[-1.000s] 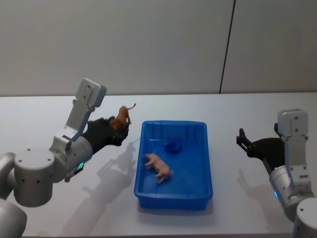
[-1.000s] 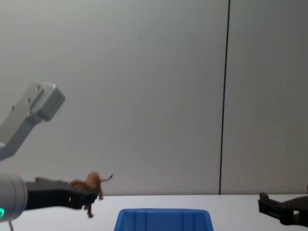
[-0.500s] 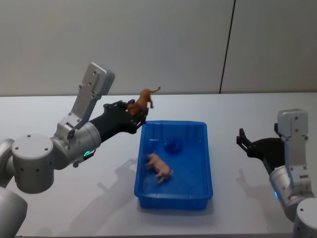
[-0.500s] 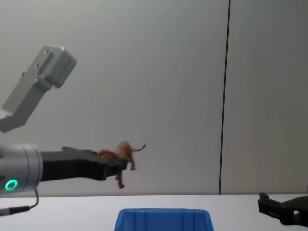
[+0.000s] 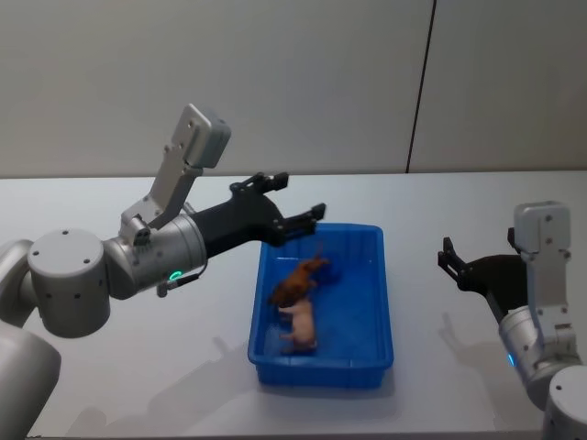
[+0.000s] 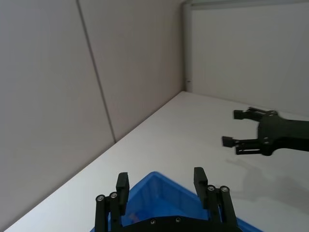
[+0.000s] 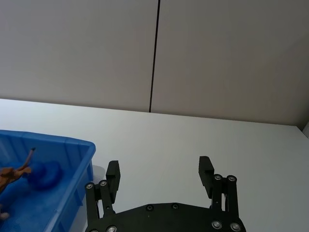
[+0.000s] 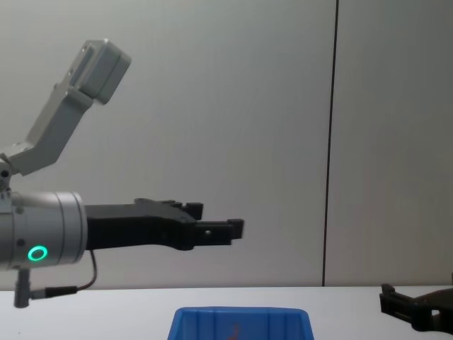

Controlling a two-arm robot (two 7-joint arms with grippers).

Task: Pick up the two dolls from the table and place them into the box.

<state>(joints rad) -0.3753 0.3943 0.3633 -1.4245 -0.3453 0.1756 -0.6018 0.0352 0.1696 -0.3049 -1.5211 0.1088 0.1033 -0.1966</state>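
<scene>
A: Dolls? Where?
B: Both in the box (image 5: pixel 381 293). Brown doll (image 5: pixel 299 278) lies just below the left hand (image 5: pixel 296 203), near the box's middle. Pink doll (image 5: pixel 298 324) touches it on the near side — closer to the robot than the hand is.

A: Anything else in there?
B: Small blue round thing (image 7: pixel 44 174) on the box floor, just beside the brown doll in the right wrist view.

A: Left hand state?
B: Fingers spread, nothing between them. It hangs above the box's far-left rim, well clear of the dolls. Chest view shows it high over the box rim (image 8: pixel 241 312).

A: Right hand?
B: Right hand (image 5: pixel 453 264) sits off to the right of the box, well apart from it, low over the desk (image 5: pixel 459 211). Fingers spread too, holding nothing — right wrist view shows the gap plainly.

A: Desk?
B: White, flat; box stands on it between the two hands. Grey wall (image 5: pixel 275 73) behind, dark vertical seam (image 5: pixel 420 87) in it.
</scene>
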